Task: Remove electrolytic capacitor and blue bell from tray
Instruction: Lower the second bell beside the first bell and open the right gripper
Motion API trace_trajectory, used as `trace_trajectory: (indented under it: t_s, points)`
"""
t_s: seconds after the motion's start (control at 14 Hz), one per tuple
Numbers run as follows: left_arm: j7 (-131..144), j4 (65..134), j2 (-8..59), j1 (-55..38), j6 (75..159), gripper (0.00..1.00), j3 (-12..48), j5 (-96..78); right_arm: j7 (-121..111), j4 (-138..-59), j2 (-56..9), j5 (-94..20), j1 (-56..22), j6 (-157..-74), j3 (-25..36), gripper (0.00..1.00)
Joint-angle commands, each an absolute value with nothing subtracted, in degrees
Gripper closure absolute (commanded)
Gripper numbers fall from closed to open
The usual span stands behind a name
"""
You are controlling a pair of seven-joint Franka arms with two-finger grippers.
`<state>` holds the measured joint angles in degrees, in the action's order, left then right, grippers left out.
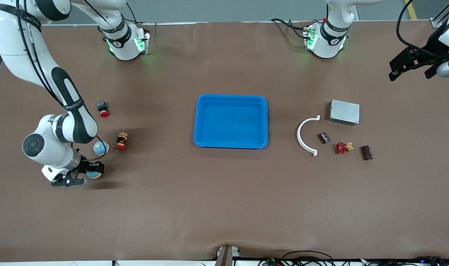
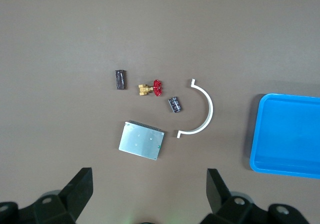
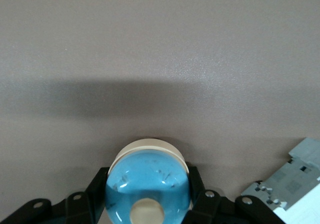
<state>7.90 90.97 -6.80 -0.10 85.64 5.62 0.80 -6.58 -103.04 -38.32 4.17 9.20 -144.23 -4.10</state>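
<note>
Gripping a blue bell (image 1: pixel 95 173) between its closed fingers, the right gripper (image 1: pixel 85 172) sits low at the right arm's end of the table (image 1: pixel 172 207), nearest the front camera of all the things here. The right wrist view shows the bell's (image 3: pixel 147 183) blue dome and cream base squeezed between the black fingers (image 3: pixel 196 186); whether it rests on the table or hangs just above it cannot be told.

Farther from the camera, just beside the right arm's wrist, stands a second blue bell (image 1: pixel 100 147), and next to it a small red and orange part (image 1: pixel 122 141). Farther still lies a red push button (image 1: pixel 103 108).

In the middle of the table sits the blue tray (image 1: pixel 230 145). Toward the left arm's end lie a dark brown block (image 1: pixel 366 152), a red-handled brass valve (image 1: pixel 342 147), the dark capacitor (image 1: pixel 324 137) and a white curved bracket (image 1: pixel 302 135), the capacitor between bracket and valve. A grey metal box (image 1: pixel 344 112) lies farther from the camera than these.

The left gripper (image 1: pixel 412 66) waits high over the left arm's end of the table, fingers spread wide and holding nothing; its wrist view looks down on the capacitor (image 2: pixel 174 104) and the box (image 2: pixel 142 141).
</note>
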Motion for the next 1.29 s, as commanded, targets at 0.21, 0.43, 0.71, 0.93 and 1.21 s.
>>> trace_trajectory:
  t_s: [0.21,0.43,0.71,0.93,1.21]
  points:
    - [6.85,89.56,-6.24,0.00,82.01,0.00,5.45,0.00,-7.29,-101.60,-39.90,5.71,10.81,-145.97,-4.66,1.00]
    - [6.95,89.91,-6.77,-0.09,80.95,0.00,5.54,0.09,-7.29,-101.60,-40.61,6.42,11.25,-146.78,-4.66,1.00]
    - [6.85,90.79,-6.94,-0.17,81.12,0.00,5.54,0.26,-7.03,-101.60,-40.87,6.15,11.16,-146.78,-4.75,1.00]
    - [6.77,90.79,-6.94,-0.18,81.30,0.00,5.71,0.62,-6.33,-101.60,-40.96,5.54,10.64,-146.78,-4.75,1.00]
    - [6.68,90.70,-6.77,-0.35,81.30,0.00,5.71,1.14,-5.36,-101.51,-40.96,5.54,10.37,-146.78,-4.75,1.00]
